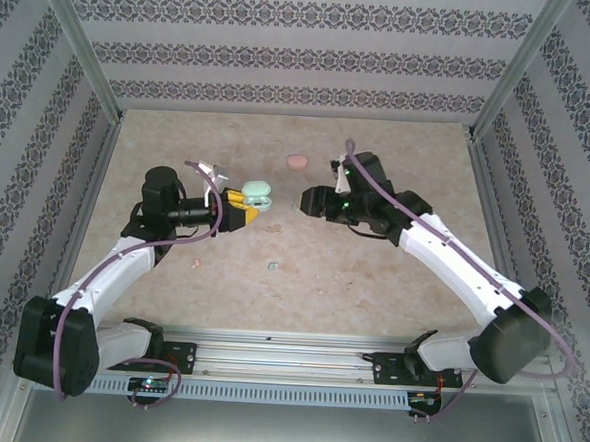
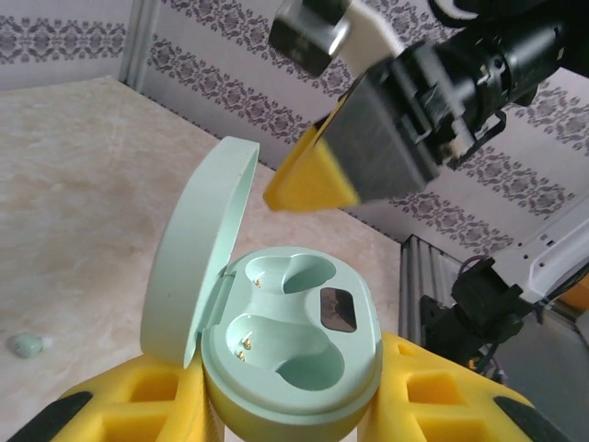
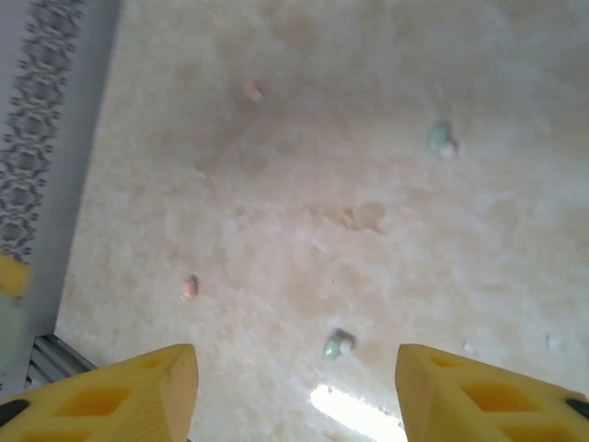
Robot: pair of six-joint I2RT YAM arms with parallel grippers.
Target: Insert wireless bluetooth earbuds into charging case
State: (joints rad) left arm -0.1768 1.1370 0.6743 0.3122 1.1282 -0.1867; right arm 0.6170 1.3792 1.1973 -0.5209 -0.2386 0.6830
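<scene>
The left fingers (image 2: 138, 398) are clamped on the base of the mint green charging case (image 2: 294, 331), one yellow pad pressed against each side. The case faces the left wrist camera with its lid swung open on a hinge at the left. Both moulded sockets are empty, and small gold contacts show in each. A dark rectangular window sits beside the upper socket.

The right fingers (image 3: 138, 396) are spread wide with nothing between them, and they point down at the tabletop (image 1: 371, 296). In the left wrist view, one yellow tip of the right fingers hangs above and beyond the open case, apart from it. From overhead, the two arms meet near the middle of the tabletop, with the right fingers just to the right of the case.

All four buds lie loose on the tabletop, well apart from one another and none in the case. In the right wrist view, a pink earbud (image 3: 251, 90) lies near the top. A green earbud (image 3: 442, 138) lies to its right. A second pink earbud (image 3: 189, 287) lies low on the left, above one yellow finger. A second green earbud (image 3: 337, 344) lies between the two fingers.

A pink oval case (image 1: 297, 162) rests on the tabletop beyond both sets of fingers. It is too small to tell whether its lid is up.
</scene>
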